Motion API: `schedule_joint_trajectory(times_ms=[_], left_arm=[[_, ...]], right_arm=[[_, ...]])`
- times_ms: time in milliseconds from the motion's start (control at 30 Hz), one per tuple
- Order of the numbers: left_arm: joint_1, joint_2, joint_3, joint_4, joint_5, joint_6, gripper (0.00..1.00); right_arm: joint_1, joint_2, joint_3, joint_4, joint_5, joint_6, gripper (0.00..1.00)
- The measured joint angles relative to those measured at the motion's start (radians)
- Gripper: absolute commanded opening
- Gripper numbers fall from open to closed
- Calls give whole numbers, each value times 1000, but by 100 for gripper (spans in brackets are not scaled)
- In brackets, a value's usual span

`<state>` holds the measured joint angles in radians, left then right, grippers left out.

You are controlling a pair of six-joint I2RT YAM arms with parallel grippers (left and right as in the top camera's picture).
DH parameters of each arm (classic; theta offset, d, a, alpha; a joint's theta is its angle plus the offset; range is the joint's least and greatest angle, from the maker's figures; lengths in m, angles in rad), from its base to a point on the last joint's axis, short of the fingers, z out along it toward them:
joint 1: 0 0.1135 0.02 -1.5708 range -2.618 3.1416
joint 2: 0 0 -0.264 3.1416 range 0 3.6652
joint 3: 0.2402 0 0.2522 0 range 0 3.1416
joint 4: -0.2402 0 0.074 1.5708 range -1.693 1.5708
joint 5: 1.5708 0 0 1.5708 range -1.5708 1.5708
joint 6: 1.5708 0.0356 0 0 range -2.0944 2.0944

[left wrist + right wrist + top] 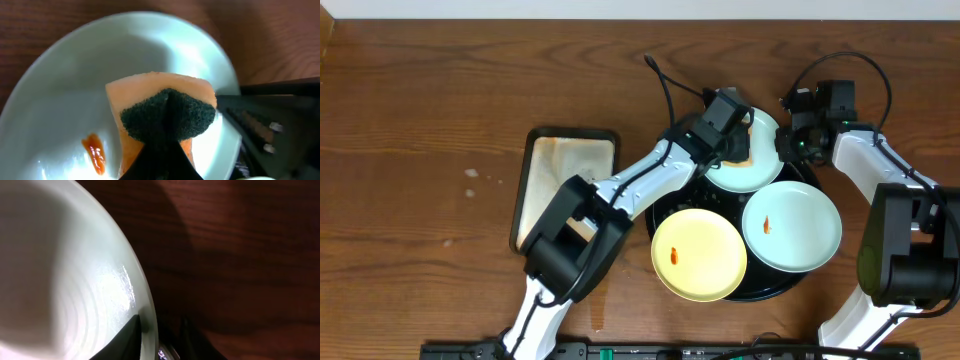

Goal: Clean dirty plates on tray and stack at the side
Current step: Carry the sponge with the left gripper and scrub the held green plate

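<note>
Left gripper (732, 140) is clamped on an orange sponge with a dark green scrub face (160, 95), sitting on the far pale mint round plate (760, 170) at the far edge of the big black round tray (775, 283). Right gripper (160, 340) is closing on that plate's right rim. The orange smear (95, 154) sits left of the sponge, so a short wipe could miss it. If the wet rim slips the pinch, the plate could skid onto the brown wood counter (440, 100).

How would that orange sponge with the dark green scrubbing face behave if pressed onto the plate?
Probably soft: the orange sponge with the dark green scrubbing face dents where the left claw pinches it. Its rough green face would likely drag, not slip, on the glossy pale mint-blue round plate.
</note>
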<state>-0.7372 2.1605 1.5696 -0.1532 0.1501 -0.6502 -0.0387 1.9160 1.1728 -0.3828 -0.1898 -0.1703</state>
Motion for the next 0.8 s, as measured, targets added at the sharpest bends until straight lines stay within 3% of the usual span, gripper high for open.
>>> schedule_joint_trajectory(times_ms=[333,800], left_arm=[[-5,61,18,-54,-65,100,8],[-19,56,71,-264,-330,254,8]], right_arm=[[0,0,0,-8,-4,0,22],[0,0,6,-17,-12,0,19]])
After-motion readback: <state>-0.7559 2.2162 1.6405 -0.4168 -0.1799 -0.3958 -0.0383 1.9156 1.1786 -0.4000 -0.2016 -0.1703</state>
